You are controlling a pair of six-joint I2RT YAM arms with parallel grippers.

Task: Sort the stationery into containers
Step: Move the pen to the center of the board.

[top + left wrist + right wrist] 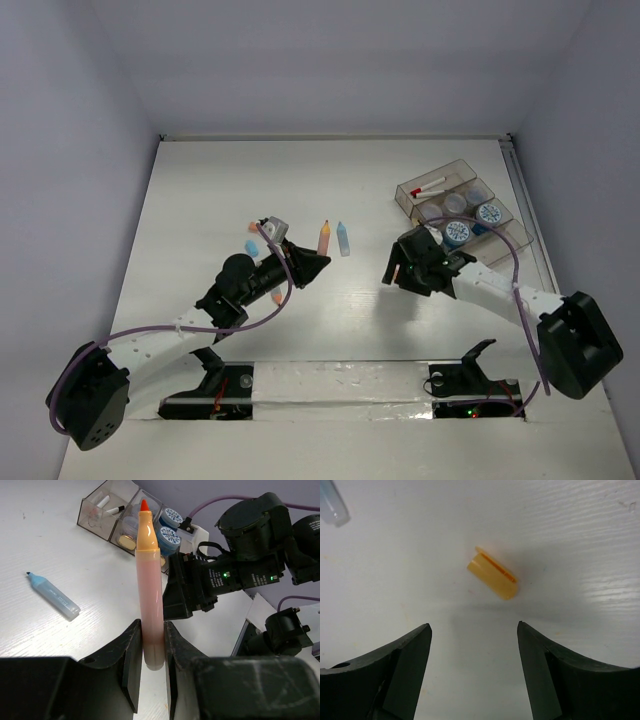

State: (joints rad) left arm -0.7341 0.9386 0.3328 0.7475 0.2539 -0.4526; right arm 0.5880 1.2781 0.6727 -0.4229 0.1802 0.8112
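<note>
- The left arm (pixel 170 335) stretches from the lower left of the overhead frame to the middle of the white tabletop (pixel 200 200). Its wrist is raised, and the left claw (pixel 312 262) points toward the far edge.
- The left claw is clamped on the rear end of an orange marker (pixel 150 590). In the left wrist view the barrel runs straight up the frame from between the jaws, red tip uppermost.
- The right arm (pixel 500 290) reaches in from the lower right and bends toward centre. The right claw (pixel 474 627) faces down with its jaws wide apart, holding nothing.
- A tiny orange stub (pixel 492 574) lies on the tabletop just beyond the gap between those jaws, touched by neither.
- A light-blue marker (pixel 343 238) lies just right of the orange one, between the two claws.
- A small light-blue piece (pixel 252 246) rests left of the left claw.
- The clear divided tray (pixel 470 172) sits at the upper right, just behind the right claw.
- Blue-lidded jars (pixel 457 233) fill its near compartments, and a red-ended stick (pixel 430 189) lies in a far one.
- In the left wrist view, the right arm's black body blocks the lower right side of the tray.
</note>
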